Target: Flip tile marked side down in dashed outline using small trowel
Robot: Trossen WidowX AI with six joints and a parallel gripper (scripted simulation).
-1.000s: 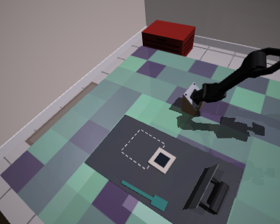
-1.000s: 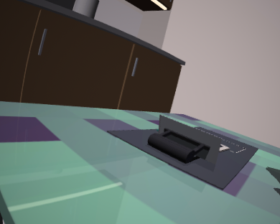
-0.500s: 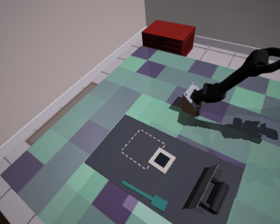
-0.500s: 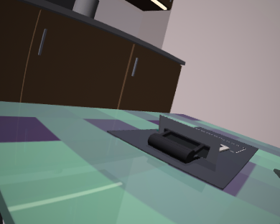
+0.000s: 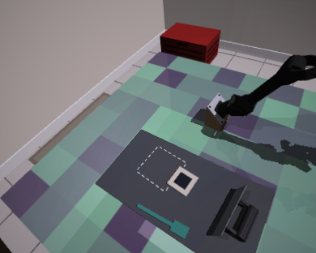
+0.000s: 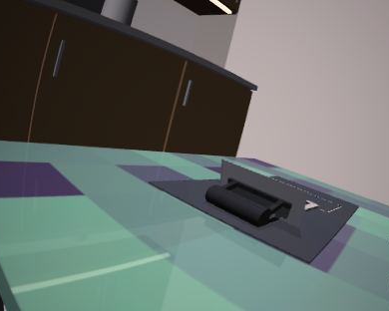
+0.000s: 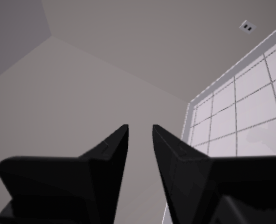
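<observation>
A cream tile point(image 5: 194, 178) point(image 6: 310, 205) lies flat on the dark mat point(image 5: 123, 178) point(image 6: 187, 188), its dark square facing up. It overlaps the right side of the dashed outline point(image 5: 138, 170), mostly outside it. The panel partly hides it in the exterior view. A teal trowel point(image 5: 180, 229) lies flat near the mat's front edge, its square blade to the right and its thin handle to the left. My gripper point(image 7: 140, 129) is partly open and empty, with a narrow gap between its fingertips. It is out of frame in the top view, away from the tile and trowel.
A dark upright panel with a cylindrical handle point(image 5: 246, 222) point(image 6: 236, 203) stands on the mat, right of the tile and trowel. My arm point(image 5: 269, 85) rises rightward from a brown base block point(image 5: 215, 121) behind the mat. A red cabinet point(image 5: 190, 36) stands beyond the table.
</observation>
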